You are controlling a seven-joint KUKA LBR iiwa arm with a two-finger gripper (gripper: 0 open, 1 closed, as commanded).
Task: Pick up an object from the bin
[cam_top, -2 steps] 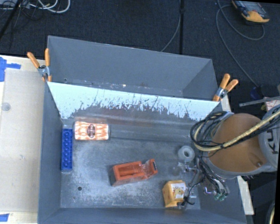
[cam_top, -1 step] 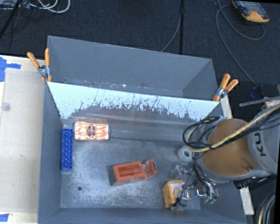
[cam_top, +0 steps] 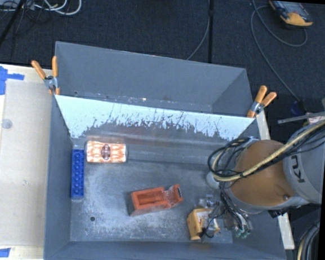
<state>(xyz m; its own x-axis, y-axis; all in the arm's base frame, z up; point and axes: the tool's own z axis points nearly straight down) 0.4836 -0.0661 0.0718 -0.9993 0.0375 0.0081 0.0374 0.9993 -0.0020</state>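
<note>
Yellow-brown block (cam_top: 195, 223): lower right of the grey bin (cam_top: 155, 86), just left of the end effector (cam_top: 218, 217).
Long axis: roughly top-to-bottom in the frame.
End effector: apart or together, cannot tell.

Small yellow-and-brown packet (cam_top: 195, 223), longer than wide, lying just right of the orange-red rectangular block (cam_top: 155, 199), not touching it and slightly nearer the front.

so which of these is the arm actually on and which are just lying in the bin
Job in hand:
- pincer, low at the bin's near right
- small yellow-brown block, right beside it

Lying about:
- orange-red box, mid-floor
- blue studded bar, along the left wall
- orange-and-white packet, far left
</note>
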